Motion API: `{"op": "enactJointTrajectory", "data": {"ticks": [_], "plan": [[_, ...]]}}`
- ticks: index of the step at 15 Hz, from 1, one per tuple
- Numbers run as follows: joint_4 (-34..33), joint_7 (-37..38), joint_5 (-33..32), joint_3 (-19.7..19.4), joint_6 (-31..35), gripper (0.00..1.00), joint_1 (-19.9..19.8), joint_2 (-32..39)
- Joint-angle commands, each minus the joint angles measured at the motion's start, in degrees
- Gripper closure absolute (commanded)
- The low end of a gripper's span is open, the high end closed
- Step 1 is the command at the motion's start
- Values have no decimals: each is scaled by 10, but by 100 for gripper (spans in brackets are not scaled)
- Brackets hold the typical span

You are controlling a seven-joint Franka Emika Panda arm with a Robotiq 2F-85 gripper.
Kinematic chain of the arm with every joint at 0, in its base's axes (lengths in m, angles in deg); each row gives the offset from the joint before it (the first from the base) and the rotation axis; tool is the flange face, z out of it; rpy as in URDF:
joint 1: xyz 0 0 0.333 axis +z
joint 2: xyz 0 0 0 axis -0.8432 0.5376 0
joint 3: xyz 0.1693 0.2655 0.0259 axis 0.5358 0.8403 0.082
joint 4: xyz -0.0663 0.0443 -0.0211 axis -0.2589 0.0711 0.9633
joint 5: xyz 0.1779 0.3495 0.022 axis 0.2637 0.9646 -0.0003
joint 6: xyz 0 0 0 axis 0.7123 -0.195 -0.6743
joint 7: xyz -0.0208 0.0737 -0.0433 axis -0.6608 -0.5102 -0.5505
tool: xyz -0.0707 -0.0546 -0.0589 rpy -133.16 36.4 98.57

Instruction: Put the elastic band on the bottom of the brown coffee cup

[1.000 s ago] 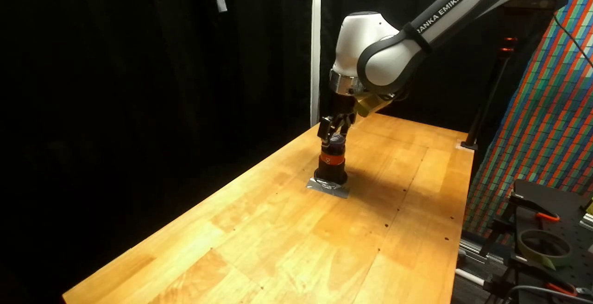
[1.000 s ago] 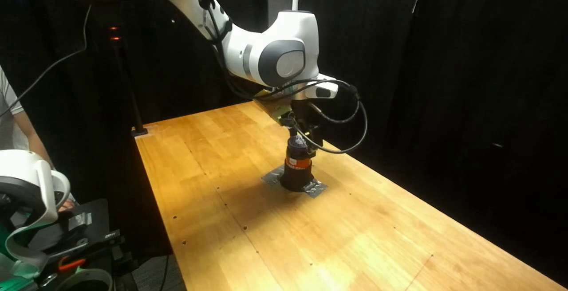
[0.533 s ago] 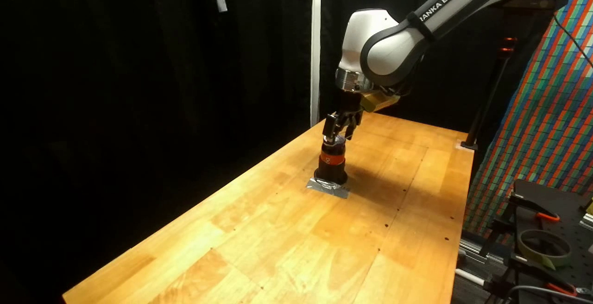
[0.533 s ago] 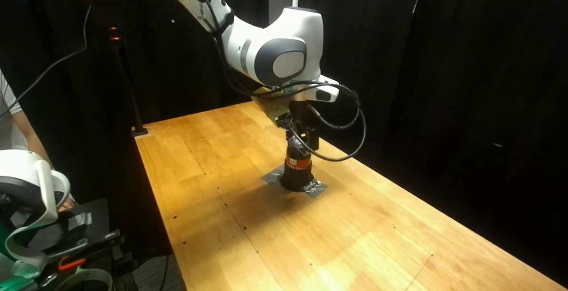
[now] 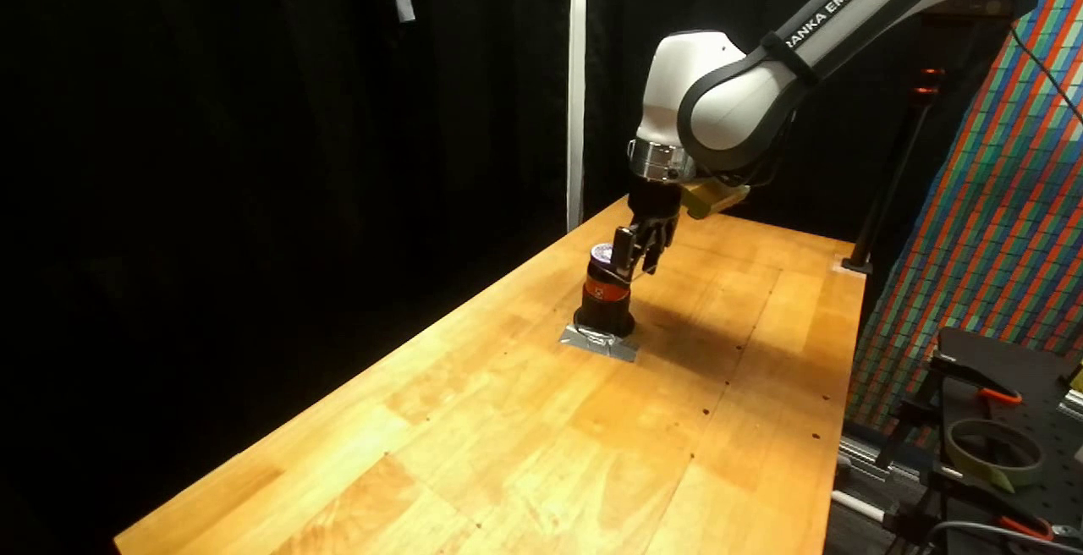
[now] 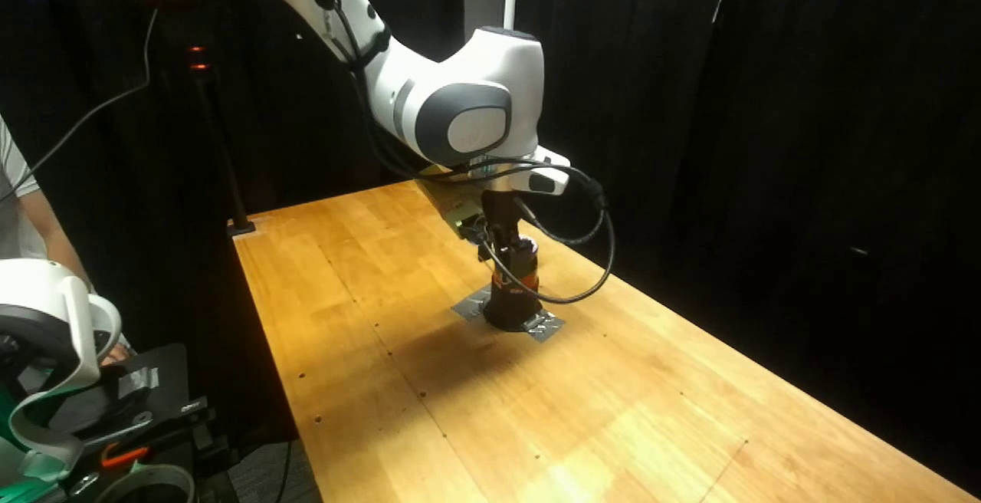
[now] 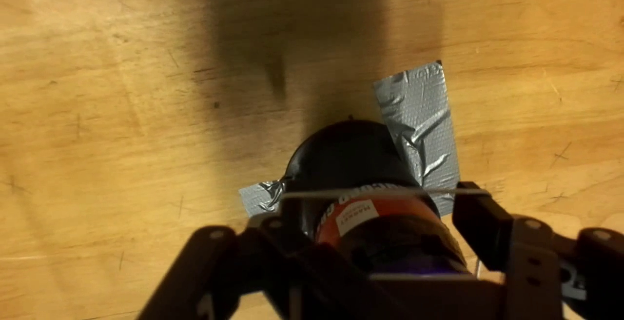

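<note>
The brown coffee cup (image 5: 607,291), dark with an orange-red stripe, stands upright on the table; it also shows in an exterior view (image 6: 512,310) and in the wrist view (image 7: 404,210). My gripper (image 7: 380,195) is open, its fingers apart. A thin pale elastic band (image 7: 438,191) is stretched between the fingertips and crosses in front of the cup in the wrist view. A second pale strand shows lower down. In an exterior view the gripper (image 5: 638,271) is just right of the cup's upper part. In an exterior view the gripper (image 6: 502,258) partly covers the cup.
Grey tape (image 7: 424,130) lies on the table at the cup's base; it shows in both exterior views. The wooden table (image 5: 508,453) has its long edge by a black curtain. A cable loop (image 6: 613,258) hangs from the wrist near the cup.
My gripper has moved off the cup's top, first up a little, then down beside it: rightward in one view, leftward in the other. The cup's pale top is now uncovered. The cup stays put.
</note>
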Motion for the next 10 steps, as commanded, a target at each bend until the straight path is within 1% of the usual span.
{"op": "enactJointTrajectory", "data": {"ticks": [1, 2, 3, 7, 9, 10], "plan": [[93, -14, -3, 3, 68, 51, 2, -69], [109, -15, -3, 4, 89, 58, 2, -77], [134, -12, -5, 3, 130, 65, 5, -90], [207, -9, -17, 0, 253, 95, 11, -118], [236, -14, -8, 7, 318, 100, 8, -123], [248, -15, -4, 11, 350, 100, 7, -122]]}}
